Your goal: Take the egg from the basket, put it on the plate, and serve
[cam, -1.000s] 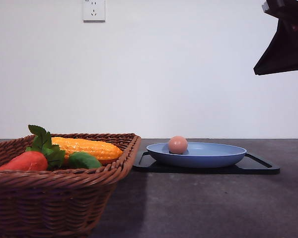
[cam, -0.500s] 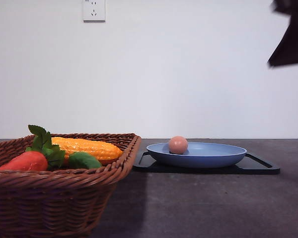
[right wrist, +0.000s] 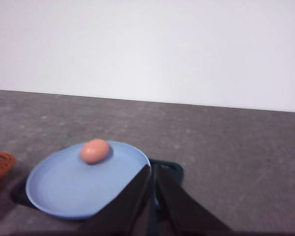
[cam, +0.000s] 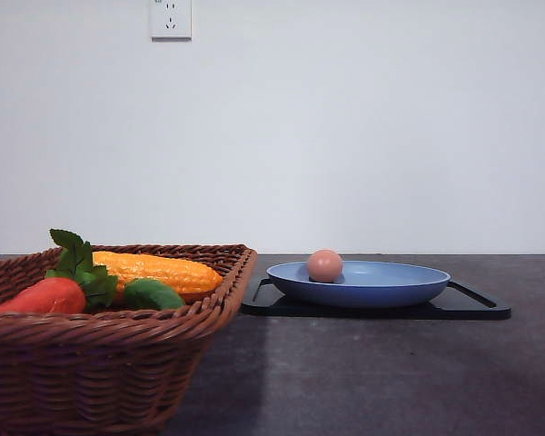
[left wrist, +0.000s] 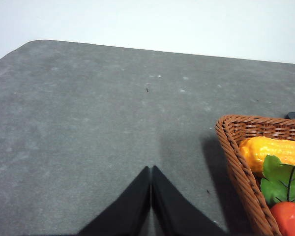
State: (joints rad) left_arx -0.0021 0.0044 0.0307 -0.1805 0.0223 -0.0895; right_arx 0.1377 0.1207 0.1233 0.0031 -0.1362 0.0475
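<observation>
- The egg [cam: 325,265] is seen lying on the plate [cam: 391,284], close to the plate's left rim in the front view, resting on the blue surface and touching nothing else.
- In the right wrist view the egg [right wrist: 94,150] is shown on its side, its long axis roughly level with the plate [right wrist: 64,189]; which end is the narrower one cannot be told.
- The plate is carried by a flat black tray [cam: 477,307] with handles, which is set on the dark grey tabletop [cam: 391,372].
- The basket [cam: 100,372] is placed to the left of the tray, just beside it, nearer the camera in the front view; whether the two touch cannot be told.
- An orange-yellow corn cob [cam: 159,271], a red vegetable [cam: 44,296] and green leaves [cam: 82,265] are held in the basket.
- The left gripper [left wrist: 151,169] is seen above bare tabletop beside the basket [left wrist: 236,157], its jaws pressed together with nothing between them.
- The right gripper [right wrist: 152,169] is seen near the plate's rim, over the tray edge, its jaws nearly together, a thin gap between them, and nothing gripped.
- A white wall socket [cam: 171,18] is mounted high on the wall behind.
</observation>
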